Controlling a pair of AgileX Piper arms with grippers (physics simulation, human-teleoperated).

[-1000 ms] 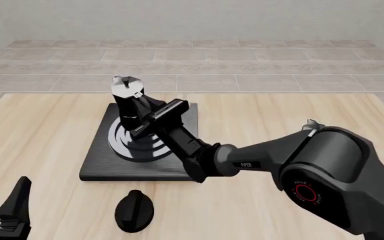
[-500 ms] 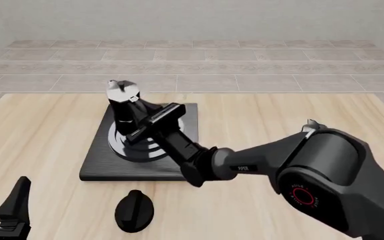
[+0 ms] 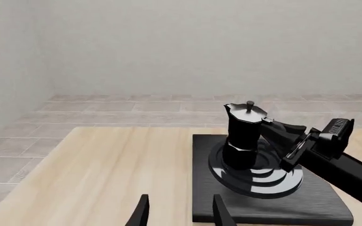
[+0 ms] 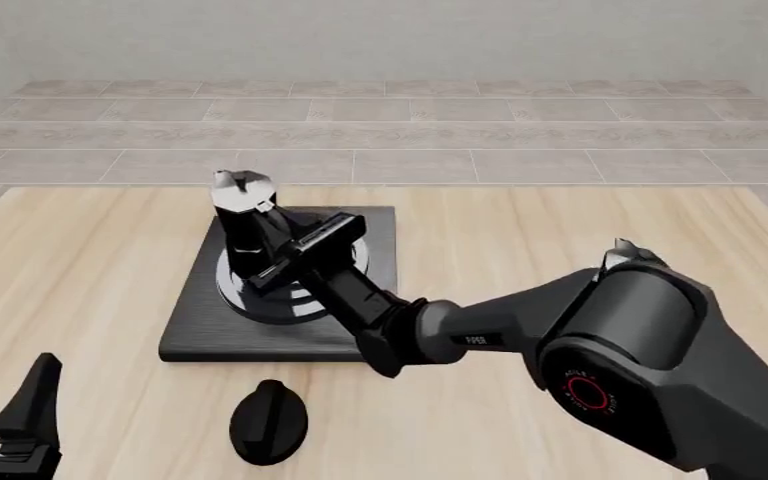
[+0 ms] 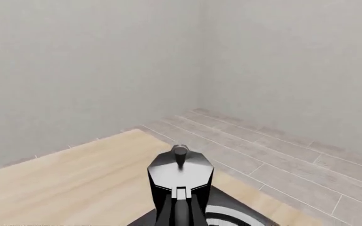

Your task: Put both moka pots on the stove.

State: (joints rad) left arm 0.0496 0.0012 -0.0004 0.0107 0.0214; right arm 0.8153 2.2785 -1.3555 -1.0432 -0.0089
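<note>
Nearest the camera, the left hand (image 4: 17, 425) sits low at the worktop's (image 4: 598, 240) near left corner, its two fingers (image 3: 142, 214) spread with nothing between them. Just beyond it, near the front edge, a black oval knob (image 4: 268, 421) lies on the wood. The right arm reaches from the near right diagonally forward and left across the worktop to the stove (image 4: 197, 330), a flat black slab with a ringed burner (image 3: 266, 176) at the middle of the worktop. The right hand (image 4: 275, 258) is over the burner at the handle side of the pot (image 4: 241, 225); it seems to pinch the handle, though the fingers are hard to tell from the black pot. The pot stands upright on the burner rings, silvery lid and knob on top. A second pot shows in the front view, mostly hidden behind the right arm. Beyond the worktop lie a tiled floor and pale wall.
</note>
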